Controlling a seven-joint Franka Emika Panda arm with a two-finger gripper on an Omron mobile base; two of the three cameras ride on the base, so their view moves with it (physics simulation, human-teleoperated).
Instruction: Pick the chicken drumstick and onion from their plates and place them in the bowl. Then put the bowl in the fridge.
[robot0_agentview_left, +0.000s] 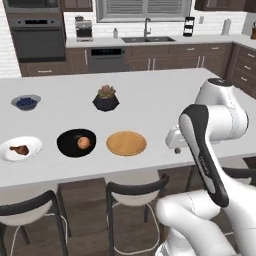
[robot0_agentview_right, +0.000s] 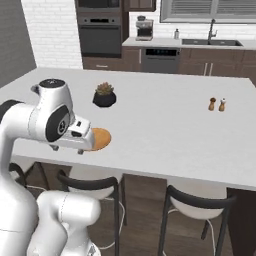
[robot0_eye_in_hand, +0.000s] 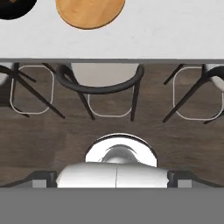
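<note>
So right now the onion (robot0_agentview_left: 83, 142) is already sitting in the black bowl (robot0_agentview_left: 66, 145), and the wooden plate (robot0_agentview_left: 126, 143) next to it on the counter (robot0_agentview_left: 150, 100) has nothing on it. The chicken drumstick (robot0_agentview_left: 19, 149) is the one left, lying on the white plate (robot0_agentview_left: 30, 142) at the far left end of that row, just beside the bowl. The gripper (robot0_agentview_left: 176, 145) hangs back over the near counter edge, well apart from the drumstick, and going by the recording its fingers are spread as wide as they go with nothing between them; the pictures themselves show both tips, wide apart. The hand view looks straight down at a stool (robot0_eye_in_hand: 105, 81) and the floor, with the wooden plate up at the top edge. My take on the drumstick: it's light and fairly stiff but probably a bit greasy and tapered, so I'd grab across the fat meaty part, not the skinny bone end where it could pivot or squirt out. The bowl is the trickier one later I think, glossy and wide, so it'll need a pinch on the rim, and the onion can roll around inside if it tilts. There's also a potted plant (robot0_agentview_left: 105, 98) and a blueberry bowl (robot0_agentview_left: 26, 102) further back, out of the way.
</note>
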